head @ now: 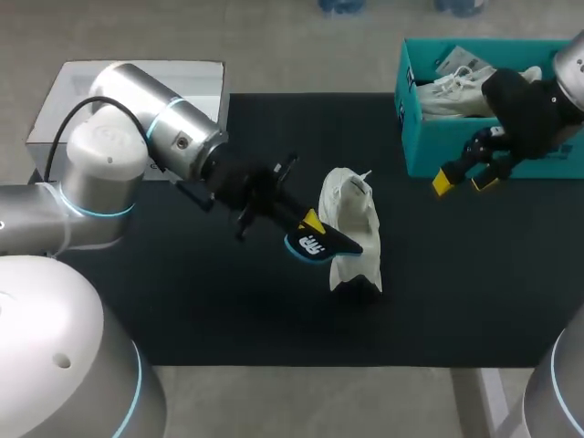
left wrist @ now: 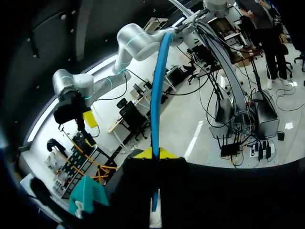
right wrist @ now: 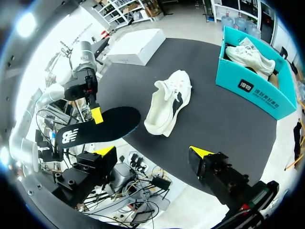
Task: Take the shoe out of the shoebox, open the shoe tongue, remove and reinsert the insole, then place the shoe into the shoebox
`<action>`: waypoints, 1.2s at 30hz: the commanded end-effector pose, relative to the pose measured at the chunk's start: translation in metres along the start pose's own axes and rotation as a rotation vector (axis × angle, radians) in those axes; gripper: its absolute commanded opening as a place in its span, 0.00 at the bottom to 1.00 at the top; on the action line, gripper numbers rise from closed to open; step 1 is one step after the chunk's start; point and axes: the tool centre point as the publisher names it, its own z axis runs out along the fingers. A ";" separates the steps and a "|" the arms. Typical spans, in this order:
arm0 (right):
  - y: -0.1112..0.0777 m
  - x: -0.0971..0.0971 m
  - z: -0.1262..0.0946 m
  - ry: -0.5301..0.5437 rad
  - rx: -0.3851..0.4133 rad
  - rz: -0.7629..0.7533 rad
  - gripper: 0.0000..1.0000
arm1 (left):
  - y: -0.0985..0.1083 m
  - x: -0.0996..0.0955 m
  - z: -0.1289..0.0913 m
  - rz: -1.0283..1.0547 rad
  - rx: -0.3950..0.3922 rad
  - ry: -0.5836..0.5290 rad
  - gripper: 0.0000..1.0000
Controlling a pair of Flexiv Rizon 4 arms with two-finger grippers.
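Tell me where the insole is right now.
In the head view the insole is clamped in the left gripper, just left of the white shoe on the black mat.

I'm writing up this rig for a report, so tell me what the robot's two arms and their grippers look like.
The left arm and right arm are thick silver-grey tubes with rounded joints ringed in light blue. A black cable loops along the left arm. The left gripper and right gripper are black and angular, each with two fingers ending in bright yellow tips.
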 end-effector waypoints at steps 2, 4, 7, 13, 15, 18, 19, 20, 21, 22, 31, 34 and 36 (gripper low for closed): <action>0.001 0.000 0.001 -0.001 0.002 0.000 1.00 | 0.043 -0.021 0.015 0.006 0.039 0.028 0.00; 0.001 0.000 0.001 -0.001 0.002 0.000 1.00 | 0.052 -0.026 0.016 0.001 0.034 0.022 0.00; 0.001 0.000 0.001 -0.001 0.002 0.000 1.00 | 0.065 -0.028 0.016 -0.013 0.007 0.021 0.00; 0.001 0.000 0.001 -0.001 0.002 0.000 1.00 | 0.081 -0.022 0.012 -0.024 -0.040 0.024 0.00; 0.001 0.000 0.001 -0.001 0.002 0.000 1.00 | 0.087 -0.020 0.012 -0.022 -0.056 0.028 0.00; 0.001 0.000 0.001 -0.001 0.002 0.000 1.00 | 0.093 -0.018 0.013 -0.008 -0.080 0.040 0.00; 0.001 0.000 0.001 -0.001 0.002 0.000 1.00 | 0.094 -0.018 0.013 -0.002 -0.084 0.040 0.00; 0.001 0.000 0.001 -0.001 0.002 0.000 1.00 | 0.096 -0.016 0.014 0.006 -0.091 0.046 0.00; 0.001 0.000 0.001 -0.001 0.002 0.000 1.00 | 0.097 -0.016 0.014 0.014 -0.101 0.053 0.00; 0.001 0.000 0.001 -0.001 0.002 0.000 1.00 | 0.098 -0.015 0.015 0.025 -0.112 0.055 0.00; 0.001 0.000 0.001 -0.001 0.002 0.000 1.00 | 0.116 -0.015 0.015 0.038 -0.154 0.048 0.00; 0.001 0.000 0.001 -0.001 0.002 0.000 1.00 | 0.123 -0.018 0.016 0.028 -0.178 0.042 0.00; 0.001 0.000 0.001 -0.001 0.002 0.000 1.00 | 0.130 -0.021 0.016 0.023 -0.197 0.038 0.00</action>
